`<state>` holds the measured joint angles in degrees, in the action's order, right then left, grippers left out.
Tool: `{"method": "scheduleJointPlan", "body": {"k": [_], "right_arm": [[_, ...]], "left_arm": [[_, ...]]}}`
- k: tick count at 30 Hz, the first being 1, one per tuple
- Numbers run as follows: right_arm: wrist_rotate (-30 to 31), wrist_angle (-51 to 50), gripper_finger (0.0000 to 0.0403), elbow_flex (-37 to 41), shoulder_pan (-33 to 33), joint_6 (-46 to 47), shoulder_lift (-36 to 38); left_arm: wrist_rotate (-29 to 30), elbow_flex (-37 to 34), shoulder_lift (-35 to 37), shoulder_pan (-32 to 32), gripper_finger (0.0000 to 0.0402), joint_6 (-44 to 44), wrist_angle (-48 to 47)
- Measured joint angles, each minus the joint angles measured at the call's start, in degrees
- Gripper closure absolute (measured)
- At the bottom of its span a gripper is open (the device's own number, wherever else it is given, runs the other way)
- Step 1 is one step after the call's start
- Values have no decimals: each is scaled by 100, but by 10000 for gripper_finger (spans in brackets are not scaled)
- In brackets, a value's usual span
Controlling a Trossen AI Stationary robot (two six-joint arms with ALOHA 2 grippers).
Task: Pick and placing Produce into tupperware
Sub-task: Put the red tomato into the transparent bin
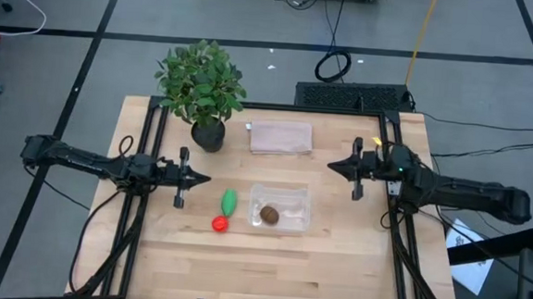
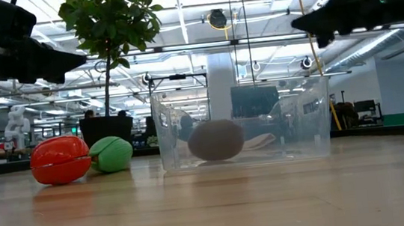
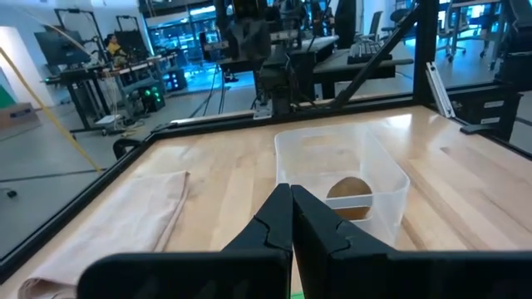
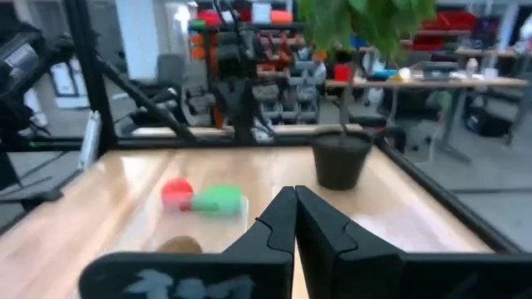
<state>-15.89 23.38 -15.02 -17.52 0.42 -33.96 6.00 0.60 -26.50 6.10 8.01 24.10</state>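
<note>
Overhead inspection is showing the left end effector (image 1: 207, 178) and right end effector (image 1: 330, 166) both pinched fully together, carrying nothing, hovering at opposite sides of the surface (image 1: 268, 270). The tupperware (image 1: 296, 198) is sitting between them, holding the brown kiwi piece (image 1: 269, 215). The green piece (image 1: 229, 201) and red piece (image 1: 219, 224) are lying touching each other just outside its left wall, seemingly awaiting pickup; one of three appears done.

Low view is confirming the brown piece resting on the container floor, the other two outside.

Left wrist view is looking over its own closed end effector at the occupied container.

Right wrist view is facing the red and green pieces, with the potted plant (image 4: 342, 162) standing well beyond.
</note>
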Motion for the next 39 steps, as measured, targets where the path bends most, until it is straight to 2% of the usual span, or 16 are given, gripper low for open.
{"method": "scheduleJointPlan", "body": {"k": [10,14,17,22,27,32,39], "right_arm": [[-82,1114,403,-1190,0,38,-1758],[-148,693,403,-1841,0,-20,-2284],[-475,314,403,-2417,-11,-47,-2689],[-1016,247,403,-3058,-9,63,-3504],[-1155,155,403,-3619,-12,178,-4419],[-1569,-5,403,-4342,-2,342,-5455],[-1788,-407,403,-5328,289,268,-6665]], "left_arm": [[-9,0,0,0,401,-22,9],[-17,0,0,0,401,-19,12],[-17,0,0,-1,401,-17,13],[-17,0,0,1,401,3,15],[-17,0,0,-1,401,24,20],[-17,1,0,-1,401,26,20],[-15,2,0,-1,401,26,20]]}}
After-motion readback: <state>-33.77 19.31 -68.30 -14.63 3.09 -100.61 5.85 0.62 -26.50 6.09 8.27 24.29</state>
